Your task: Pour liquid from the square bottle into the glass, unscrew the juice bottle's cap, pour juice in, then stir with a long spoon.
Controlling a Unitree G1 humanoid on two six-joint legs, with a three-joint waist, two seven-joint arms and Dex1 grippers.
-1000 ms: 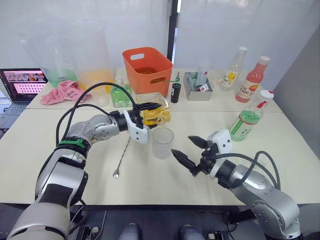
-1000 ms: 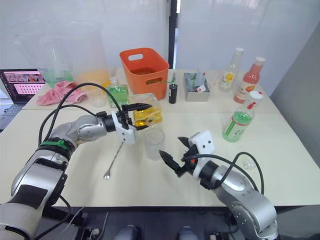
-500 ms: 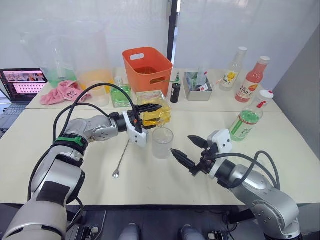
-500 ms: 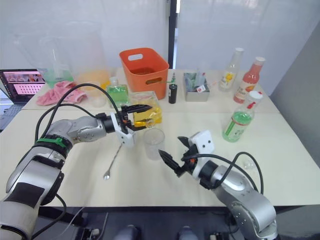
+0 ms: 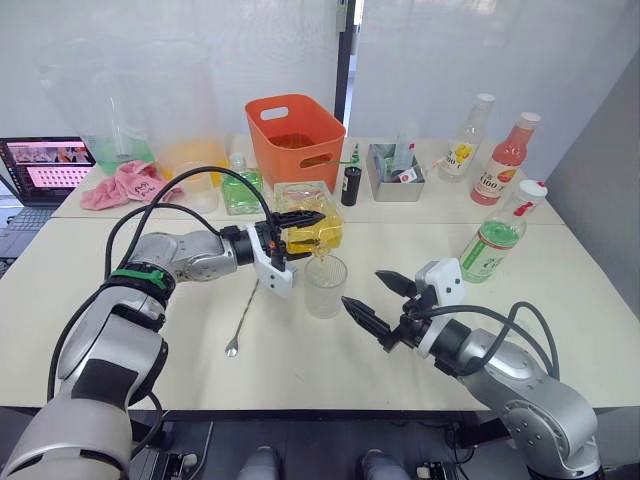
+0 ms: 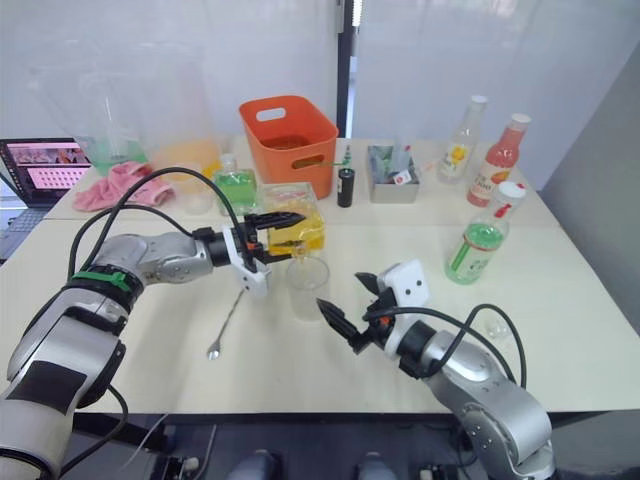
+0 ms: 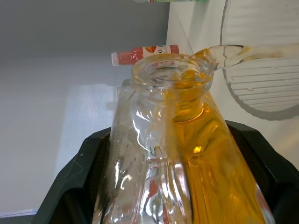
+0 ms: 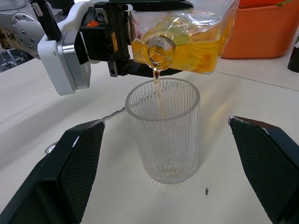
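My left gripper (image 5: pixel 300 235) is shut on the square bottle (image 5: pixel 312 228), tipped on its side over the glass (image 5: pixel 325 286). A thin yellow-orange stream runs from the bottle's open neck (image 8: pixel 159 52) into the ribbed glass (image 8: pixel 163 129). My right gripper (image 5: pixel 372 302) stands open just right of the glass, its fingers (image 8: pixel 74 172) spread wide with nothing between them. The long spoon (image 5: pixel 243 316) lies flat on the table left of the glass. The juice bottle (image 5: pixel 492 246) with its white cap (image 5: pixel 532 189) stands upright at the right.
An orange basket (image 5: pixel 295 140) stands behind the bottle, with a green square bottle (image 5: pixel 241 190) at its left. A grey tray (image 5: pixel 394 172), a yellow-labelled bottle (image 5: pixel 464 142) and a pink-red bottle (image 5: pixel 503 163) stand at the back right. A pink cloth (image 5: pixel 125 184) and a laptop (image 5: pixel 48 165) are far left.
The left gripper has tipped the square bottle further over the glass, and liquid now streams out. The right gripper has stayed in place.
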